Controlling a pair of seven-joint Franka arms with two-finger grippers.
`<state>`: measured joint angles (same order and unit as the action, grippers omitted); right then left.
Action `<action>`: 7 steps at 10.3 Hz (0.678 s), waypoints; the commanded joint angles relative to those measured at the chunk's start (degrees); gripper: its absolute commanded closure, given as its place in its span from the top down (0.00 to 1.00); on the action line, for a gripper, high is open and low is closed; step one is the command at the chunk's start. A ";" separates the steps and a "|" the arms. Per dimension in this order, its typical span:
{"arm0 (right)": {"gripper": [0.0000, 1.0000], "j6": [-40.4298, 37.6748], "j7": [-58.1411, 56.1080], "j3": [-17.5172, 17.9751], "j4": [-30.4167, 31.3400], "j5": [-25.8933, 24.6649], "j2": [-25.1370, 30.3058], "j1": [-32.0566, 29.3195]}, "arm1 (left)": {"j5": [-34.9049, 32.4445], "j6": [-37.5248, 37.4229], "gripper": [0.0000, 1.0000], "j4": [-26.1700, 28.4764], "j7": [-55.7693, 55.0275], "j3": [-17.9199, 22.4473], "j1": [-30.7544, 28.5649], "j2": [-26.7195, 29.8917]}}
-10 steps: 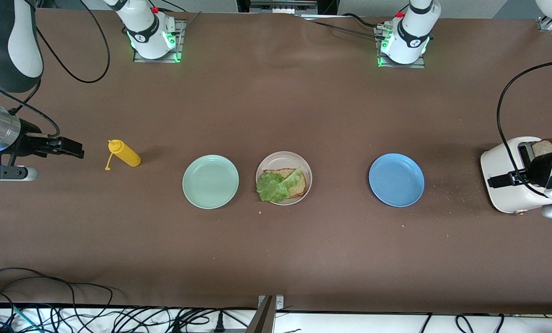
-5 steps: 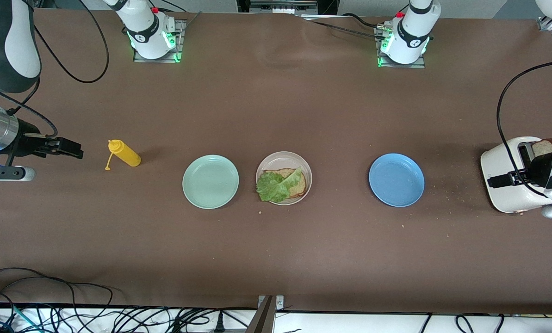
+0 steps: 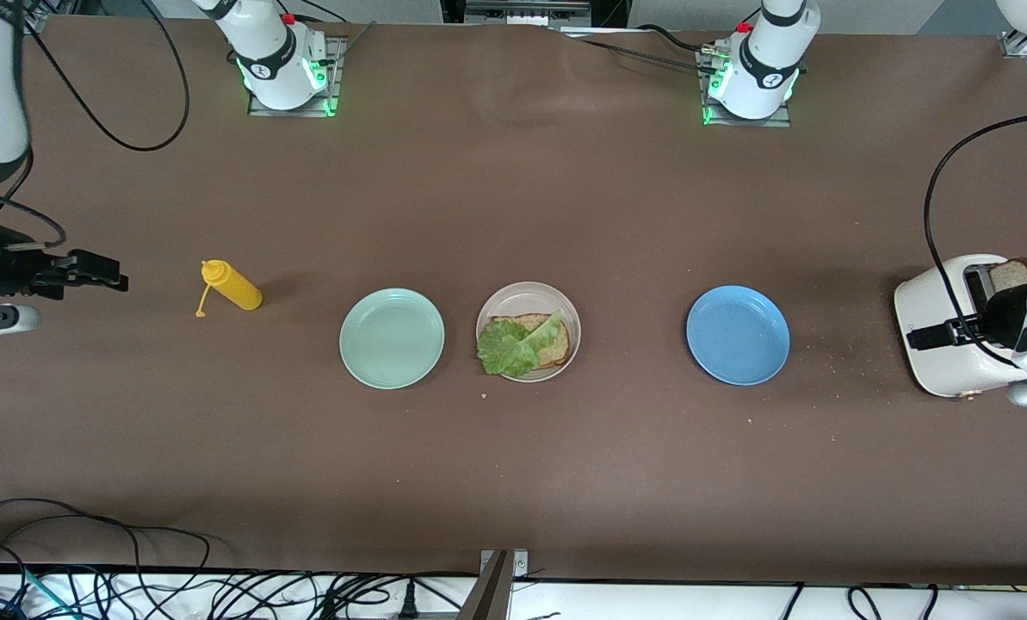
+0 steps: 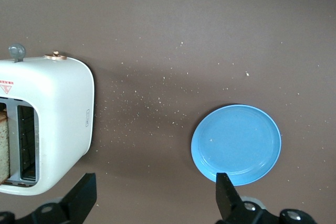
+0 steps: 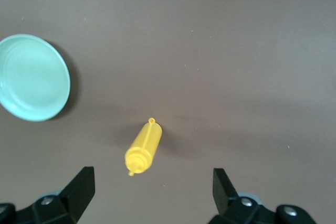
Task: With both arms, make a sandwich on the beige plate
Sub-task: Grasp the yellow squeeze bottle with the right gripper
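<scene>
Left wrist view shows me the left gripper [image 4: 152, 200] with its jaws wide and nothing between them, up over the table [image 3: 513, 189] at the left arm's end, above the ground between the white toaster [image 4: 44, 129] and the blue plate [image 4: 236, 144]. One bread slice [image 3: 1014, 274] stands in a toaster slot. The right gripper [image 5: 152, 195] is also spread wide and holds nothing; it hangs over the right arm's end of the table, beside the one yellow bottle [image 5: 143, 147], which lies on its side. Both arms reach out sideways from their bases, wrists turned down. I count three plates in a row: mint green [image 3: 392, 337], beige [image 3: 504, 297] and blue. On the beige plate, in the middle, lies one bread slice [image 3: 550, 340] with one lettuce leaf [image 3: 509, 346] on it. Crumbs are scattered near the toaster.
</scene>
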<state>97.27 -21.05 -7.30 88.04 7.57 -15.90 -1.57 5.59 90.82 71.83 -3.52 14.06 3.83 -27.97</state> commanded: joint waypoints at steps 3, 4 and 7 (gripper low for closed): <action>0.99 3.61 -34.52 0.09 8.97 14.47 -0.71 -7.03 | -1.98 -0.65 1.00 0.68 -0.43 -0.17 0.30 0.82; 0.99 4.24 -40.67 0.09 10.39 15.10 -0.80 -7.65 | -1.98 -0.74 1.00 0.68 -0.43 -0.17 0.30 0.73; 0.99 7.39 -64.29 0.01 18.72 21.50 -0.80 -10.99 | -1.98 -0.65 1.00 0.77 -0.43 -0.17 0.30 0.73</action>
<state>102.04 -74.12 -7.67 101.30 25.51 -17.97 -10.31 5.59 90.75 72.02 -3.52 14.04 3.84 -28.00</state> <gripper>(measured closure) 0.004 0.000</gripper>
